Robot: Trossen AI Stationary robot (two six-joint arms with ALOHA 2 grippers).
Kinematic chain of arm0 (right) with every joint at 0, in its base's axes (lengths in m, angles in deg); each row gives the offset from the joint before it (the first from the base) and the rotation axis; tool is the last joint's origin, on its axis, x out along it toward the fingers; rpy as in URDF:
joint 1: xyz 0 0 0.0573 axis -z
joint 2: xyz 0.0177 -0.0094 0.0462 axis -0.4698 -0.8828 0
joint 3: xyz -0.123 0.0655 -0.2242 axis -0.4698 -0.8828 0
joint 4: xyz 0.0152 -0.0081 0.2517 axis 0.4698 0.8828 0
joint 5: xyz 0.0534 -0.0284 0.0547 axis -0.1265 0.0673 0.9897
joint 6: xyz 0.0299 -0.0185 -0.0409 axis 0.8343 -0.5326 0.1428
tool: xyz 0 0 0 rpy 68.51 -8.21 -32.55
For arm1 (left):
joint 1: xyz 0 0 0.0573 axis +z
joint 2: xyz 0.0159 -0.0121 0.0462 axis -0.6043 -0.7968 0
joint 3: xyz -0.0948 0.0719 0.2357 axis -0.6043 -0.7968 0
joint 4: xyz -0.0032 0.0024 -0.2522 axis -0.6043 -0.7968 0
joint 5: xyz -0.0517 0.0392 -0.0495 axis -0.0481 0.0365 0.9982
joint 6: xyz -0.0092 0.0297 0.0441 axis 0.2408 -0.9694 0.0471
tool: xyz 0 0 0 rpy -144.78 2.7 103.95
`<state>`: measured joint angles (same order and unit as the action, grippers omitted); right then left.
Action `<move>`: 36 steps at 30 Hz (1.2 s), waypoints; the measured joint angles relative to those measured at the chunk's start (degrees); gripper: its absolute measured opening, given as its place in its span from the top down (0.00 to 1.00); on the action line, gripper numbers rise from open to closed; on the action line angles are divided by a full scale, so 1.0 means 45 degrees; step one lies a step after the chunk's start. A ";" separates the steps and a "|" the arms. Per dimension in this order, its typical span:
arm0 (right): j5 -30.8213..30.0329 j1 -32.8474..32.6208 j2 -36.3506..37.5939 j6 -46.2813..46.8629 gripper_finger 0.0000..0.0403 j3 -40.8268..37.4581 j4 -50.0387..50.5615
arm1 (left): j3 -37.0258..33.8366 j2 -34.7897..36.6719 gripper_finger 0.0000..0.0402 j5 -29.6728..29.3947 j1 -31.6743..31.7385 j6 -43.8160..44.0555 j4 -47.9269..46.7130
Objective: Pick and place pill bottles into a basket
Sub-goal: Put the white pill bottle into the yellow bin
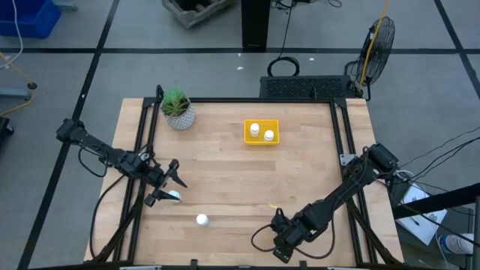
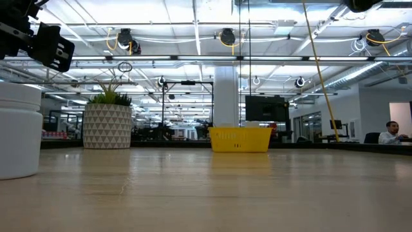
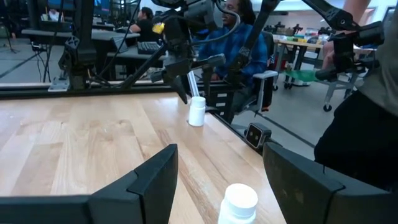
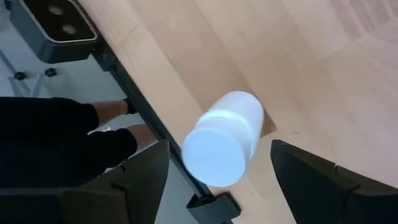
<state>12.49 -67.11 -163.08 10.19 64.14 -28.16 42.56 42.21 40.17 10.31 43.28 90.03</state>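
Note:
Two white pill bottles (image 1: 261, 132) stand in the yellow basket (image 1: 248, 137) at the far middle. My left gripper (image 1: 169, 187) is open and held high at the near left. One bottle (image 3: 238, 202) stands below its fingers, untouched; it also shows in the high view (image 1: 174, 196). Another bottle (image 1: 201, 220) stands alone on the table. My right gripper (image 1: 279, 225) is open near the near edge and points down. A bottle (image 4: 224, 140) stands between its fingers, untouched. In the high view that bottle is hidden under the gripper.
A white pot with a green plant (image 1: 178, 111) stands at the far left. A bottle (image 2: 19, 129) shows large at the left of the low view. A person in dark clothes (image 4: 62, 137) stands just beyond the table's near edge. Bare wood lies between the bottles and the basket.

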 joint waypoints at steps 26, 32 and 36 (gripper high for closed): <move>0.0602 -0.0005 -0.0165 -0.0589 0.47 -0.0510 -0.0605 | 0.0000 0.0000 0.40 -0.0087 0.0000 0.0063 0.0034; 0.0623 -0.0005 -0.0141 -0.0591 0.60 -0.0495 -0.0920 | 0.0000 0.0000 0.40 -0.0102 0.0000 0.0073 -0.0015; 0.0622 0.0000 -0.0141 -0.0591 0.63 -0.0495 -0.0974 | 0.0000 0.0000 0.40 -0.0131 0.0000 0.0068 -0.0063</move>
<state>15.29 -67.11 -163.71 7.53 61.92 -32.54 42.56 42.21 39.58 10.31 43.58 89.74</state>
